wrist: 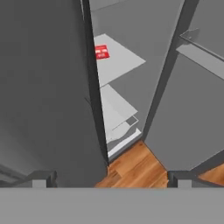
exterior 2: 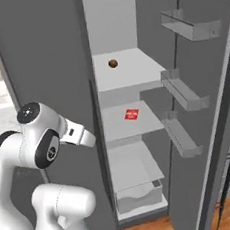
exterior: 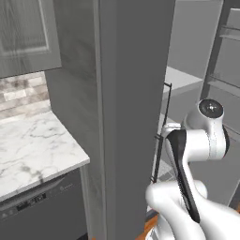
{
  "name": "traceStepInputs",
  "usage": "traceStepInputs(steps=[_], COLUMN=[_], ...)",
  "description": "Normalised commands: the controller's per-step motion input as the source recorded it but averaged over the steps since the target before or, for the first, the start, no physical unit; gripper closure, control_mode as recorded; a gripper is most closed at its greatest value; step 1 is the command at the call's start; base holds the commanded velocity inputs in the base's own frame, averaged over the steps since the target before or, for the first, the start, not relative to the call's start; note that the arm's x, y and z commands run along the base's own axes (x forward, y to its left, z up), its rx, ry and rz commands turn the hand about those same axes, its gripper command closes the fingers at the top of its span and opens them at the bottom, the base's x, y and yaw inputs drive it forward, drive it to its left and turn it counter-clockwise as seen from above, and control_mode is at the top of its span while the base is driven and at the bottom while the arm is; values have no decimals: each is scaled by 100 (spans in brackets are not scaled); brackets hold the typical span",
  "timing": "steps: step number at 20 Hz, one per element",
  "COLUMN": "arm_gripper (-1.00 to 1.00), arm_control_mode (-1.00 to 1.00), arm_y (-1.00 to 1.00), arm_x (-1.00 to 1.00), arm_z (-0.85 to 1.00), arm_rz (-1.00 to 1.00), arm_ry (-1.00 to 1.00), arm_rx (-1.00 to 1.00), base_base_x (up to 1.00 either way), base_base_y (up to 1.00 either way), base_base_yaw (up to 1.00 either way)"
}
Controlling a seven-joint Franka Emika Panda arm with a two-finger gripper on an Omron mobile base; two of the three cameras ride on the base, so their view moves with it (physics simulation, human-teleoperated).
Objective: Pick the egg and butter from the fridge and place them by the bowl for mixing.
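The fridge stands with its right door swung open, showing pale grey shelves. The egg, a tiny brown ball, lies on the upper shelf. In the hand view my gripper is open, its two fingertips wide apart with nothing between them. It hangs in front of the fridge's dark front, left of the opening and well below the egg, looking down at the lower shelves and the wooden floor. The butter is the red packet on the middle shelf; the bowl is out of view.
The small red packet lies on the middle shelf, also in the hand view as the red packet. A drawer sits at the fridge's bottom. Door bins jut inward. A marble counter lies to the left above a dishwasher.
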Motion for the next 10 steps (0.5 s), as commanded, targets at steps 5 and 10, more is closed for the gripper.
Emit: traceStepInputs(steps=[5, 10], arm_gripper=[-100, -100], arm_control_mode=[100, 100], arm_y=[0, 0], arm_x=[0, 0], arm_z=[0, 0], arm_rz=[0, 0], arm_ry=[0, 0], arm_rx=[0, 0], base_base_x=[6, 4], base_base_y=[-52, -55], base_base_yaw=[35, 28])
